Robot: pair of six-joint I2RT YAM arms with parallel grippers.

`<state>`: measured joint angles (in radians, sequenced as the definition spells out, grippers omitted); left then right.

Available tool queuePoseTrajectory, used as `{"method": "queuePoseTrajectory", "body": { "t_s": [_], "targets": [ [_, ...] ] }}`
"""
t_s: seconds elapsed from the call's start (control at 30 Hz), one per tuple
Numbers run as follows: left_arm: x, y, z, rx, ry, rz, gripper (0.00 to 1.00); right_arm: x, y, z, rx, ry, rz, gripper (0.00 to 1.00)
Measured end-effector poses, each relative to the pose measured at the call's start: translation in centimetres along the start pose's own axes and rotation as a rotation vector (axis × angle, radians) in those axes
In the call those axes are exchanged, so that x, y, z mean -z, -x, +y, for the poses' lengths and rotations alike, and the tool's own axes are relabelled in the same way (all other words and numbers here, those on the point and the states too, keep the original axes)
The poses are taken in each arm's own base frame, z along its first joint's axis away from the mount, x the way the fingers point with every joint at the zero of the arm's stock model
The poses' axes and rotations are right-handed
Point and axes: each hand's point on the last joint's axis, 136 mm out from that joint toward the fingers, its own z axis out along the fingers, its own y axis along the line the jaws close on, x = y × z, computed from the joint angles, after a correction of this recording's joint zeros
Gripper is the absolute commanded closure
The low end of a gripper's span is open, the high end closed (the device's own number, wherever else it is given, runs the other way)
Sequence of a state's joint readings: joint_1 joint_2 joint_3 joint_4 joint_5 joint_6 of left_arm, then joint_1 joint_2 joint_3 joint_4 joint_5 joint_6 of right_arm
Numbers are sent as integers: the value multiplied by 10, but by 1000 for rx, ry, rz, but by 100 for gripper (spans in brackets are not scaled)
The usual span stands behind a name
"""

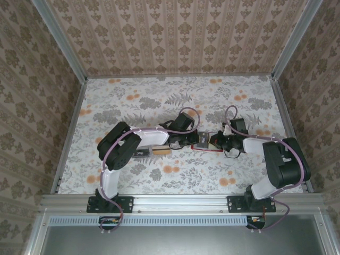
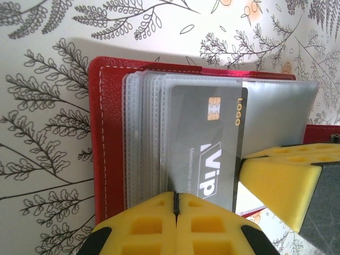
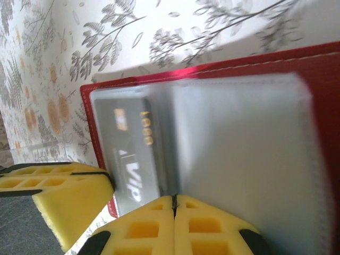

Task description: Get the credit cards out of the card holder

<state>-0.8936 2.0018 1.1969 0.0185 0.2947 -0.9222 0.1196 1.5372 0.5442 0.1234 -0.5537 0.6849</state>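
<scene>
The left claw [image 2: 175,212] has its yellow pads pressed fully together at the near edge of the dark grey card [image 2: 207,143]. Whether the card's edge is pinched between them cannot be told. The right claw [image 3: 173,215] has its pads fully together at the near edge of a clear plastic sleeve [image 3: 239,159]; a grip on it cannot be confirmed. The card sits among the sleeves inside the open red card holder [image 2: 109,138], which lies flat on the floral table [image 1: 159,101].

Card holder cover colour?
Red; the card holder shows best in the left wrist view.
</scene>
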Motion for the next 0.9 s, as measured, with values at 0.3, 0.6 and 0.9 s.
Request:
{"method": "queuePoseTrajectory", "body": {
  "t_s": [0.3,0.6,0.9],
  "targets": [
    [0,1,1,11,-6,-1,100,8,1,-13,-40,-18,-16,100],
    [8,-2,5,-18,29,7,87,7,-5,-1,12,-3,0,100],
    [16,-3,9,-57,68,5,83,7,-7,0,20,-6,8,100]
  ]
}}
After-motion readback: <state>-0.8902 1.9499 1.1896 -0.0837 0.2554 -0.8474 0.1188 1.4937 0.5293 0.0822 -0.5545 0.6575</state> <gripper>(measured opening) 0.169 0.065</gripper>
